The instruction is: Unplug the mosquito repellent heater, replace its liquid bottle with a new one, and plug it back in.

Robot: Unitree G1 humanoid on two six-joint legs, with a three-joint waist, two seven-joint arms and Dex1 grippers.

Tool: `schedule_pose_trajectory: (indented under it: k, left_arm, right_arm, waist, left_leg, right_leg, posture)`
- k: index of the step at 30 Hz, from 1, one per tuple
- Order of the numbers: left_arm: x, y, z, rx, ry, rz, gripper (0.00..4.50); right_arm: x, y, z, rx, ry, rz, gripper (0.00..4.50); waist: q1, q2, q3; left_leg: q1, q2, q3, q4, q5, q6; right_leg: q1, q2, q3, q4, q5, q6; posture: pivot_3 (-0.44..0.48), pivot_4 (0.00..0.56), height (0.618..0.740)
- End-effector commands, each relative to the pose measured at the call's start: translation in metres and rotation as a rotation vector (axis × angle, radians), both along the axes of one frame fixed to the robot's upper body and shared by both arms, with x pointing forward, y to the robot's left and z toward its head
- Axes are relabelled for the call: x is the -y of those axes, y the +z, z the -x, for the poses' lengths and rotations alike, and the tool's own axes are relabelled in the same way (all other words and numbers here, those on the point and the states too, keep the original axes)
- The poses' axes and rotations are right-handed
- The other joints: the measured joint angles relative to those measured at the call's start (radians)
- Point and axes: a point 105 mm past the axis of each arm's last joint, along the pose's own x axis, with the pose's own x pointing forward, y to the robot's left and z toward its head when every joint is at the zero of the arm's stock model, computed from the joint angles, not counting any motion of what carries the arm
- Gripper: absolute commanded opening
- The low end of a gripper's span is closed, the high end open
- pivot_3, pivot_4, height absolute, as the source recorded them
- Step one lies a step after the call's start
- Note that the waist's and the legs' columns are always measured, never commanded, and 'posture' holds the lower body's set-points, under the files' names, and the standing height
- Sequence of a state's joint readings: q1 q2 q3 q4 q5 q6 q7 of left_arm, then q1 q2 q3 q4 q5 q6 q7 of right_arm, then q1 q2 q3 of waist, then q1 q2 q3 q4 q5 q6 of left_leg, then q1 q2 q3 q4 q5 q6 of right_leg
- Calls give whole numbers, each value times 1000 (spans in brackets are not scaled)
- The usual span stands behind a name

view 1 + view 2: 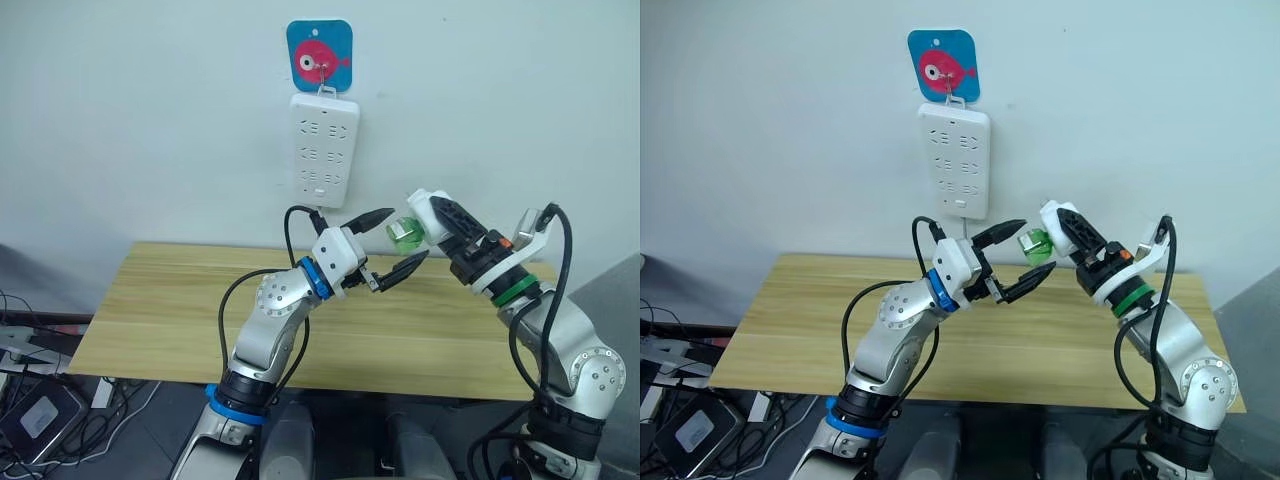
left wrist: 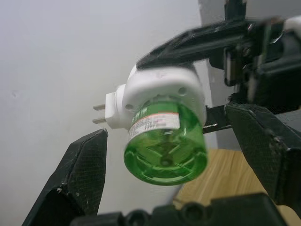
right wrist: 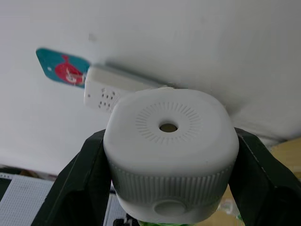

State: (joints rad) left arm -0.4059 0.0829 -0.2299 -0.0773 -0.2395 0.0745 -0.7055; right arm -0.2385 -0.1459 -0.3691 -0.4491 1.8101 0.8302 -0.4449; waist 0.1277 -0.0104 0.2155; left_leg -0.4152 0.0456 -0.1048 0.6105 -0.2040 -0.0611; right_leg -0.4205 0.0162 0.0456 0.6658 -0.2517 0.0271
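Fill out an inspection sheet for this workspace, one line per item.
Surface: wooden table, a clear bottle partly seen on it.
Job's things: heater unplugged, green bottle attached, prongs bare.
Clutter: nothing else seen on the table.
Grippers: right gripper shut on the heater; left gripper open around the bottle, not touching.
Cables: black leads along both arms; wires on the floor.
Surroundings: power strip on the wall under a fish hook plate.

Even, soft indoor light falls on the white wall (image 1: 150, 120), with a faint shadow beside the power strip (image 1: 325, 148). Head views are sharp, and the counter (image 1: 170, 310) shows no glare. In the left wrist view the green bottle (image 2: 165, 146) is slightly soft and the dark fingers (image 2: 80, 174) blur.
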Motion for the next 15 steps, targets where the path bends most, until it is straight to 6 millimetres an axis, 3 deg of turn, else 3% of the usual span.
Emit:
schedule_pose_trajectory:
  k: [1,5,8,13,15]
  left_arm:
    - [3,11,-2,56,14,19,4472]
    - [3,12,-3,61,14,27,4472]
    - [5,13,1,62,-6,37,3892]
    - [6,12,5,64,-23,35,2407]
    - [7,11,5,60,-24,30,2265]
  right_arm:
    - [-4,13,8,53,18,-23,2960]
    - [-3,13,7,45,12,-20,2960]
    - [-2,13,6,45,6,-22,2960]
    - [2,12,5,43,-2,-10,2960]
    - [3,12,5,41,-6,-14,2960]
  waist:
    - [2,0,0]
    - [3,0,0]
    - [3,0,0]
    - [4,0,0]
    - [4,0,0]
  left_leg:
    - [0,0,0,0,0,0]
    - [0,0,0,0,0,0]
    - [0,0,0,0,0,0]
    - [-1,0,0,0,0,0]
    - [-1,0,0,0,0,0]
  right_leg:
    - [0,0,0,0,0,0]
    - [0,0,0,0,0,0]
    - [0,0,0,-1,0,0]
    - [0,0,0,-1,0,0]
    - [0,0,0,-1,0,0]
  posture:
    - [325,208,740]
    - [323,209,740]
    - [316,208,740]
    - [314,208,740]
    - [313,207,740]
